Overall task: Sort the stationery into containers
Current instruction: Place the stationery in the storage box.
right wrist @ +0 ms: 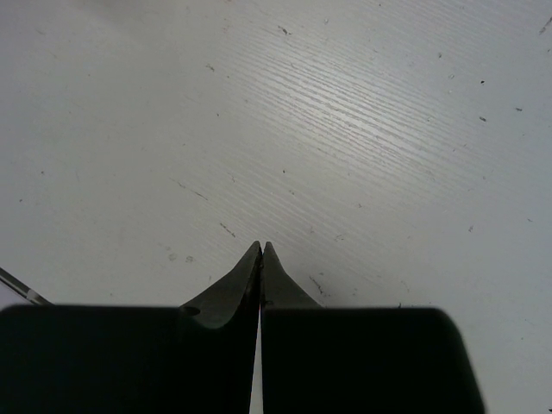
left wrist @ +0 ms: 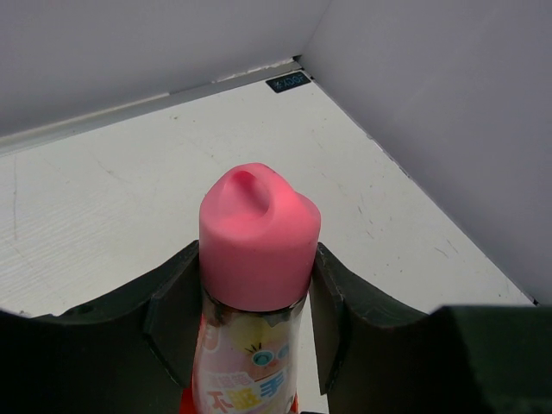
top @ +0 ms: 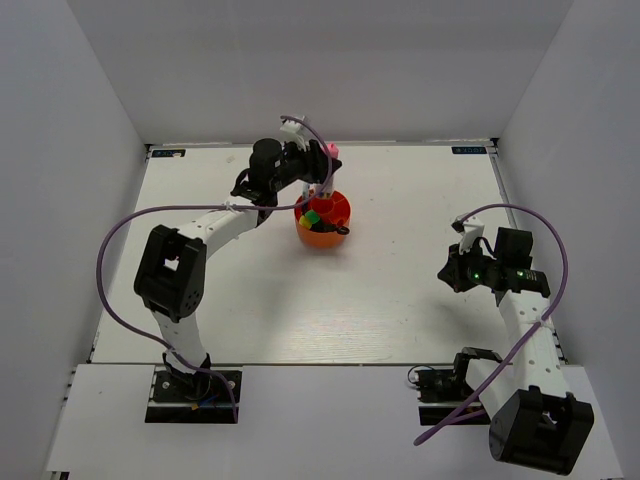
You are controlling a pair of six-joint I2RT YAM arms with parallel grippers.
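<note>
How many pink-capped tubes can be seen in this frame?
1. The pink-capped tube is gripped by the left gripper, at the far side of the orange organiser. Others could be hidden inside the organiser's compartments.

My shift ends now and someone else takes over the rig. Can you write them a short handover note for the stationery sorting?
Left gripper: closed on the clear pink-capped tube, held upright over the orange-red organiser.
Right gripper: shut, empty, over bare table, off to the organiser's right.
Done: green and yellow items already sit in the organiser. No loose stationery stands out in the top view.
Left: lower the tube into a compartment and release it. Whether its base is already inside cannot be told.
</note>
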